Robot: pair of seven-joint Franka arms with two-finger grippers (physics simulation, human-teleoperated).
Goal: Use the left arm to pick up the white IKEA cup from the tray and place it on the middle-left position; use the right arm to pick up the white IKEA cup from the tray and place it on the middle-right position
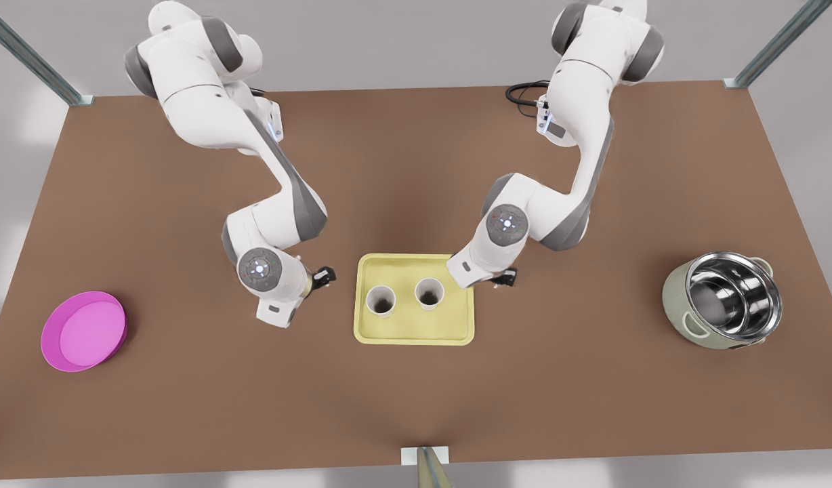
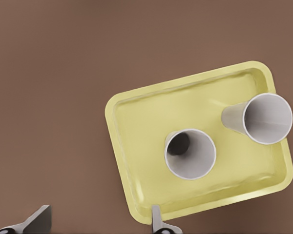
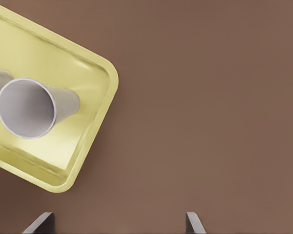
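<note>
Cups [image 1: 381, 301] upright on tray [image 1: 414, 336], both grippers' jaws wide, empty.

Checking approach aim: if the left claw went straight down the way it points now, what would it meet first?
Probably the bare brown tabletop beside the pale yellow rectangular tray. The open left claw straddles table, one fingertip at the tray's rim; the nearer white cup lies off its line. Depth is unclear.

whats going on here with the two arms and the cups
Two white cups, one and the other, stand upright on the yellow tray. Neither is picked up yet. The left pincer hovers open beside the tray, on the front view's left, and the right pincer hovers open at its opposite edge, both empty.
</note>
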